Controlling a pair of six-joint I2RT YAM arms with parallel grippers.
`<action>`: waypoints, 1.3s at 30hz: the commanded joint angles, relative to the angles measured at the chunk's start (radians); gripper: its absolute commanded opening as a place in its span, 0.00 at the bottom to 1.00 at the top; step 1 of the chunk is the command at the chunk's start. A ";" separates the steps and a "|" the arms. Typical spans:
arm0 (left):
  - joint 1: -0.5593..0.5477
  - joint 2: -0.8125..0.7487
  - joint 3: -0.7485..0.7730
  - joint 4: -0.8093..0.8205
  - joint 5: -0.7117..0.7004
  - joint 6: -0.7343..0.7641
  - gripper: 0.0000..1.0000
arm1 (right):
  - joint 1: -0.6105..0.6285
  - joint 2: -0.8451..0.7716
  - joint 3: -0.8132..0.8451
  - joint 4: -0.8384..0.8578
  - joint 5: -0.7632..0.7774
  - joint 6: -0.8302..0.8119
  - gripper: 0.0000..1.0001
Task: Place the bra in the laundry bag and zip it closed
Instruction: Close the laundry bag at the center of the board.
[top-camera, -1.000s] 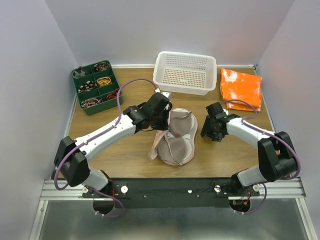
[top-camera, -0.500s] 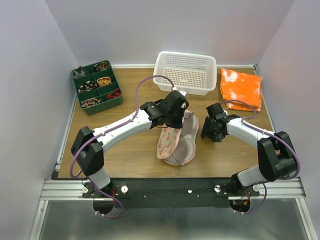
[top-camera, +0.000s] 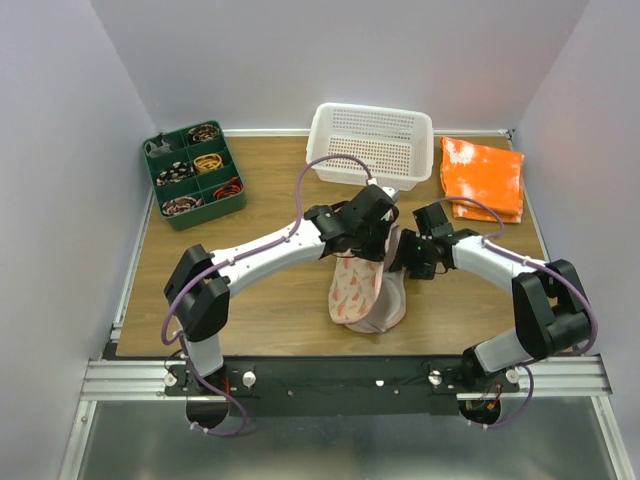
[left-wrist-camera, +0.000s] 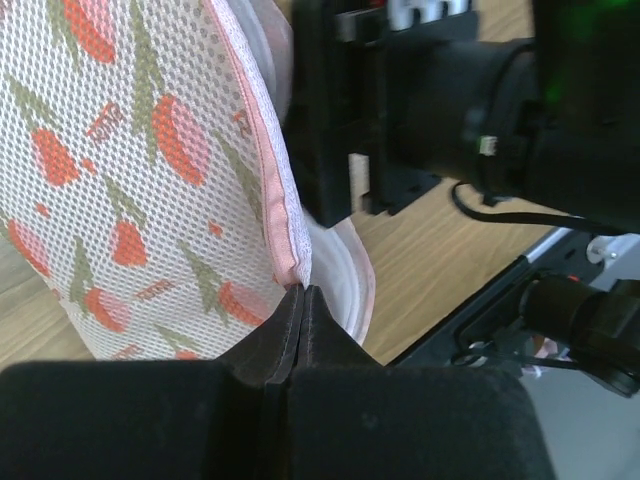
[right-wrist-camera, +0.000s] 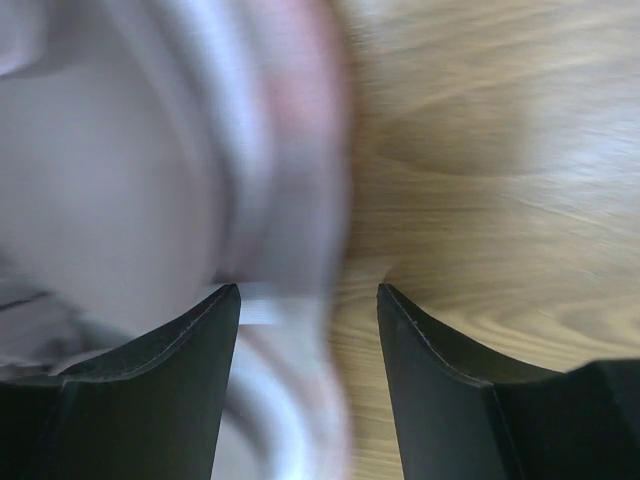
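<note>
The laundry bag (top-camera: 358, 290), pale pink with a red-orange and green fruit print, lies mid-table with its printed upper half (left-wrist-camera: 130, 180) folded over the lower half. My left gripper (top-camera: 378, 238) is shut on the pink rim of that flap (left-wrist-camera: 285, 215), seen from the left wrist. My right gripper (top-camera: 406, 262) stands open at the bag's right edge. The blurred pale rim (right-wrist-camera: 290, 190) lies between its fingers (right-wrist-camera: 170, 360), which are not closed on it. The bra is only partly hidden under the flap.
A white perforated basket (top-camera: 370, 145) stands at the back centre, just behind both grippers. An orange-and-white folded cloth (top-camera: 482, 178) lies at the back right. A green compartment tray (top-camera: 192, 175) of small items sits at the back left.
My left gripper swung right with the bag's flap, turning it over from the left side until it covers part of the bra. My right gripper edged left to the bag's rim.
</note>
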 joint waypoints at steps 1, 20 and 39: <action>-0.026 0.035 0.048 0.045 0.074 0.000 0.00 | 0.002 0.069 -0.094 0.049 -0.136 0.019 0.66; -0.039 0.082 0.055 0.035 0.050 -0.010 0.00 | 0.002 -0.201 -0.074 -0.131 0.276 0.200 0.68; -0.051 0.239 0.198 0.045 0.145 0.006 0.14 | -0.001 -0.169 -0.065 -0.226 0.504 0.283 0.72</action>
